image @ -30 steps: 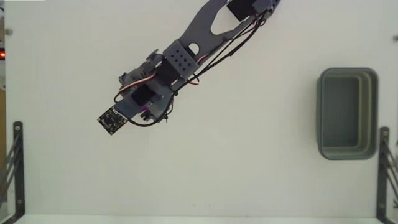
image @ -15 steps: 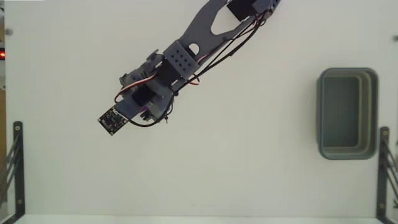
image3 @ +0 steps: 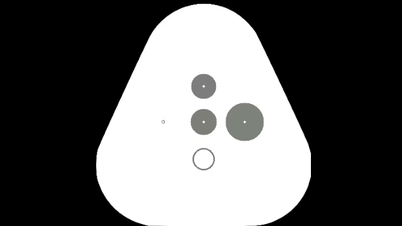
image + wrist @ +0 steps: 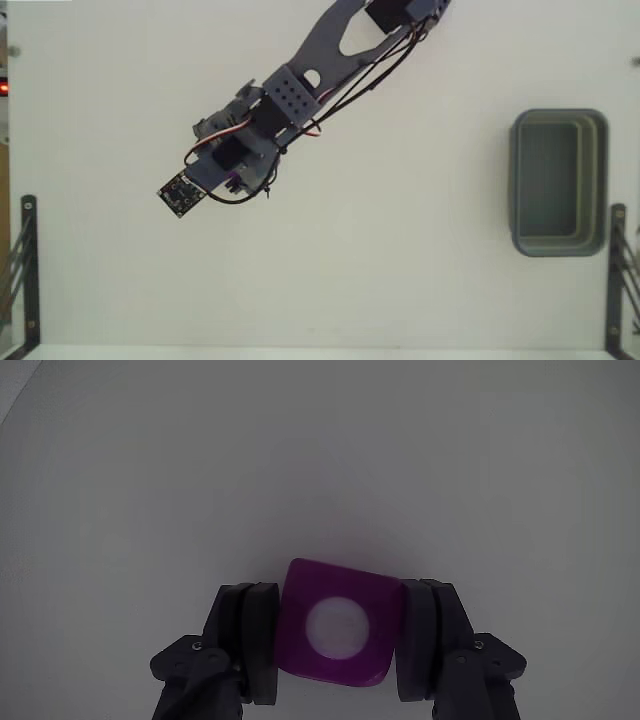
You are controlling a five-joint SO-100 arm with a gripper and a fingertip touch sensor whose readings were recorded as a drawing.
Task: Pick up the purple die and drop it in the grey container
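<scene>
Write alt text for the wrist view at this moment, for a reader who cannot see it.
A purple die, white pip facing the camera, sits in the gripper between two dark fingers, one at each side. Behind it lies only a plain pale table surface; the grey container does not appear in this view.

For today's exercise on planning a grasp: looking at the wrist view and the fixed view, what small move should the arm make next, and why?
Probably finish closing the fingers on the die, then lift straight up. In the wrist view the purple die sits between the two fingers, which are still closing on it. In the fixed view the grey container lies far right of the arm, so the die must clear the table first.
</scene>
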